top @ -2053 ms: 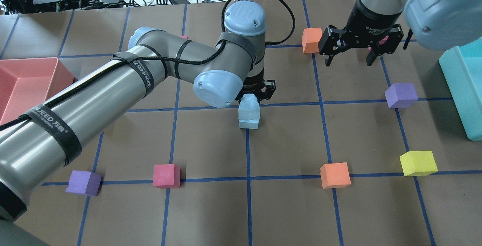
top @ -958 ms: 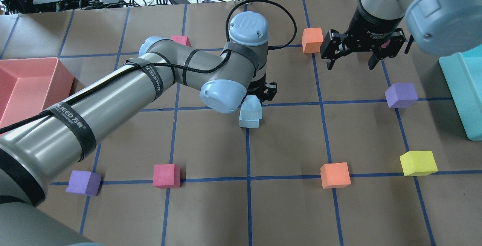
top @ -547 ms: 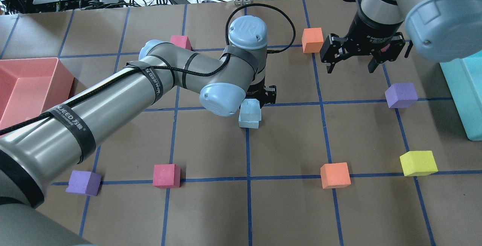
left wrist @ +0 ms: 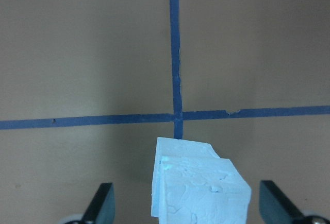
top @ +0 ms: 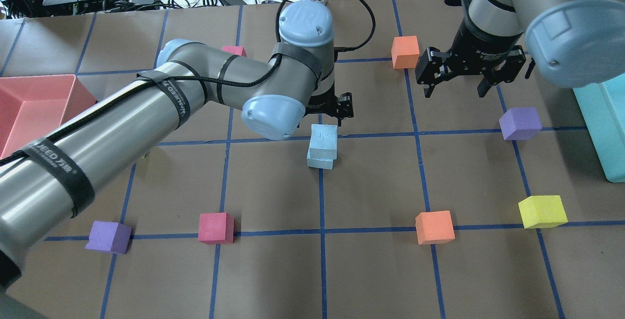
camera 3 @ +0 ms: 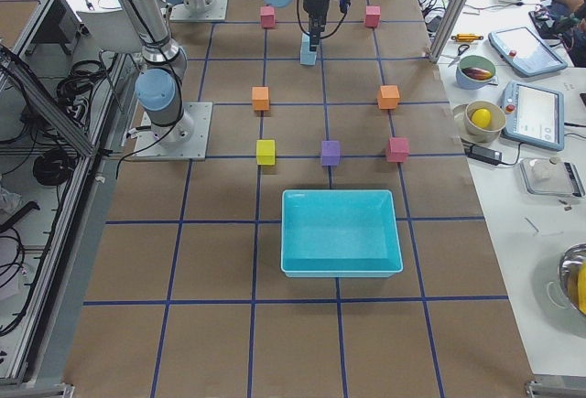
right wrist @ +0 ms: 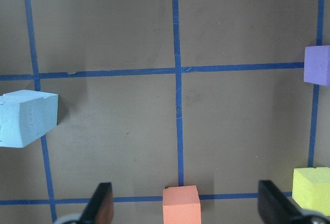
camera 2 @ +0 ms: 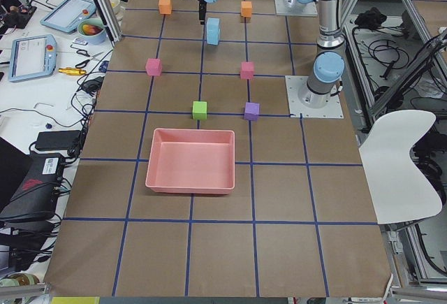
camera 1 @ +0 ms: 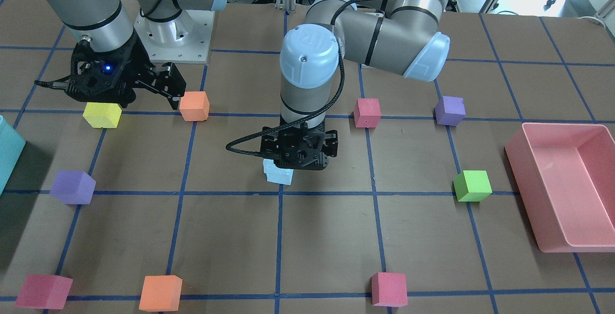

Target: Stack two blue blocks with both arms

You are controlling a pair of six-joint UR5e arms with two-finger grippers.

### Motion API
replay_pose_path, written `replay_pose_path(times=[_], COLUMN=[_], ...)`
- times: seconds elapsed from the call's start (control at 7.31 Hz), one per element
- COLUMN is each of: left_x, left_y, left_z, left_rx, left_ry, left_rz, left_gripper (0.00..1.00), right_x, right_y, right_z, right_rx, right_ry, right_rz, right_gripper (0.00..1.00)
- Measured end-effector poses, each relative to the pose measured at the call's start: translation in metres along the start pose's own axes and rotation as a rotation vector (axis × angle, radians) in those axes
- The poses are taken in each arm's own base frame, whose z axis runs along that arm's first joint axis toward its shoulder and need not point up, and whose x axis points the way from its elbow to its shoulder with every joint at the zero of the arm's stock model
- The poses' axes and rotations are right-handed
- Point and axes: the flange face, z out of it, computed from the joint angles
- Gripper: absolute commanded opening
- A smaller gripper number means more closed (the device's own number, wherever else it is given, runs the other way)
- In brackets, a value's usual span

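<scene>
1. Blue foam: the two blue blocks (top: 322, 145) stand one on the other at a tape crossing near the middle of the table (top: 273, 270).
2. Change: half a second ago the left gripper (camera 1: 300, 153) sat down over the upper block. It now stands lifted above the stack.
3. The left wrist view confirms the release. Its fingers (left wrist: 101, 203) are spread wide, with bare table on each side of the blocks, and they hold nothing.
4. Judgement: the stack stands unaided, so the task looks all but complete. Only a clean retreat remains.
5. The right gripper (top: 453, 82) hovers well apart from the stack, beside an orange cube (top: 405, 52). Its fingers are spread and empty, much as before.
6. View differences:
   - The front-facing view hides most of the stack behind the left gripper.
   - The overhead view shows both blocks, with the upper one slightly offset from the lower.
</scene>
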Motion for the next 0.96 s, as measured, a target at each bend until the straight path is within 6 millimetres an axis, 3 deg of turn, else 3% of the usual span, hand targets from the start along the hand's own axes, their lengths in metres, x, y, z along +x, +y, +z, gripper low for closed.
replay_pose_path(times=[0.27,0.41,0.55,0.68,0.96], left_x=[-0.092,-0.137,-0.161,-0.169,-0.175], left_y=[-0.011,-0.005,0.011,0.03,0.052], left_z=[-0.075,-0.116,-0.147,-0.161,-0.167], left_rx=[0.005,0.007,0.0,-0.007,0.013], left_ry=[-0.009,-0.013,-0.017,-0.021,-0.03], left_rz=[0.053,0.066,0.07,0.071,0.067], left_gripper=[1.0,1.0,1.0,1.0,1.0], right_x=[0.0,0.0,-0.001,-0.002,-0.002], right_y=[0.001,0.002,0.003,0.004,0.005], right_z=[0.001,0.001,-0.001,-0.006,-0.014], right_rx=[-0.01,-0.011,-0.016,-0.022,-0.026], right_ry=[0.001,0.002,0.002,0.003,0.009], right_rz=[0.001,0.0,-0.001,-0.004,-0.013], right_gripper=[1.0,1.0,1.0,1.0,1.0])
